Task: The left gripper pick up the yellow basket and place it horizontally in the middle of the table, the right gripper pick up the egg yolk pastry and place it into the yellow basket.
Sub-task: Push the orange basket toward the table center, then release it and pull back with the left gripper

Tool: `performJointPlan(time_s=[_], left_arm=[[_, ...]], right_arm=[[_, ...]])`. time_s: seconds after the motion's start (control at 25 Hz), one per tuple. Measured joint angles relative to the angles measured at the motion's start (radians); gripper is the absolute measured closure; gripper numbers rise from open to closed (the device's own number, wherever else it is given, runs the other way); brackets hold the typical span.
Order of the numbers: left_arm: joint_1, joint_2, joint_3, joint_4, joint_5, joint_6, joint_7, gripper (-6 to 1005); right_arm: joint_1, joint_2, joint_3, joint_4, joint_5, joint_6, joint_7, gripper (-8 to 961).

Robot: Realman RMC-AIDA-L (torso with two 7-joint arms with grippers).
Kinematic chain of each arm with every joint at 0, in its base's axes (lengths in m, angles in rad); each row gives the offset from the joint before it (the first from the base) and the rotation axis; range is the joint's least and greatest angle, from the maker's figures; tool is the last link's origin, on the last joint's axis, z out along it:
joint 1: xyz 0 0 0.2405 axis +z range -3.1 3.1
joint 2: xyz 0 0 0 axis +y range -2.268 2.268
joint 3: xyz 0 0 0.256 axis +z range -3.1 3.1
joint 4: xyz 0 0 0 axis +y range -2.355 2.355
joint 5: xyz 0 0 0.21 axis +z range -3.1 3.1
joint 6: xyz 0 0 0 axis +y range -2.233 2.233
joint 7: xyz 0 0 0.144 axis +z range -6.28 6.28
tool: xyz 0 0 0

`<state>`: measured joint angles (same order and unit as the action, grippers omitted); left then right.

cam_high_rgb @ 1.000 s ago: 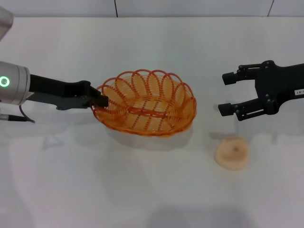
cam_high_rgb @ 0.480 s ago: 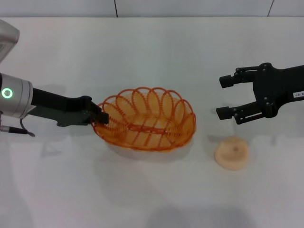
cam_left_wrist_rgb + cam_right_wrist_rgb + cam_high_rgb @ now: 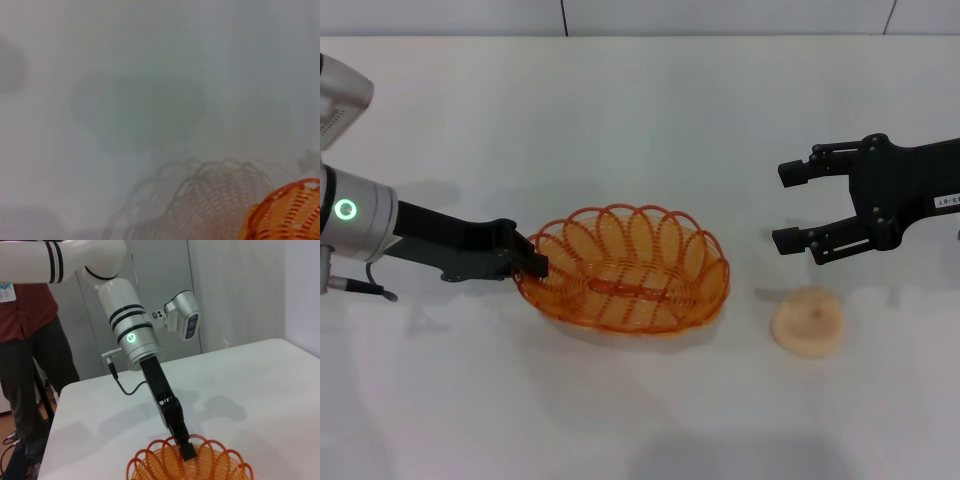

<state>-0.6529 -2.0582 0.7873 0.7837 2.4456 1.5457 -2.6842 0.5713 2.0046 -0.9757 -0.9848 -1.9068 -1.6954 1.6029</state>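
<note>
From the head camera I see a plain white table [image 3: 640, 110] filling nearly the whole view. My left gripper [image 3: 530, 262] reaches in from the left, its black fingers pinched shut on the left end of the yellow basket [image 3: 623, 268], an oval wire basket with a looped rim. The basket sits near the middle of the table, long side running left to right; I cannot tell whether its base touches the surface. To its right, apart from it, the egg yolk pastry [image 3: 807, 321] (a small round cream puck with a dimpled top) lies flat on the table. My right gripper [image 3: 786, 205] hovers on the far side of the pastry, above the table, fingers spread wide and holding nothing. The right wrist camera shows a person [image 3: 27, 355] in a red shirt standing beyond the table's left end.
</note>
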Motion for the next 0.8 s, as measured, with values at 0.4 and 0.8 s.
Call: performJointPlan(time_s=[0.4,0.8], left_arm=[[-0.006,-0.004,0.001,-0.028,0.001,-0.017,0.003,855],[-0.012,0.002,0.0,-0.028,-0.01,-0.015,0.0,841]], right_arm=[[-0.004,0.0,0.001,0.0,0.0,-0.001,-0.001,97],[-0.007,0.0,0.002,0.0,0.0,-0.003,-0.002,98]])
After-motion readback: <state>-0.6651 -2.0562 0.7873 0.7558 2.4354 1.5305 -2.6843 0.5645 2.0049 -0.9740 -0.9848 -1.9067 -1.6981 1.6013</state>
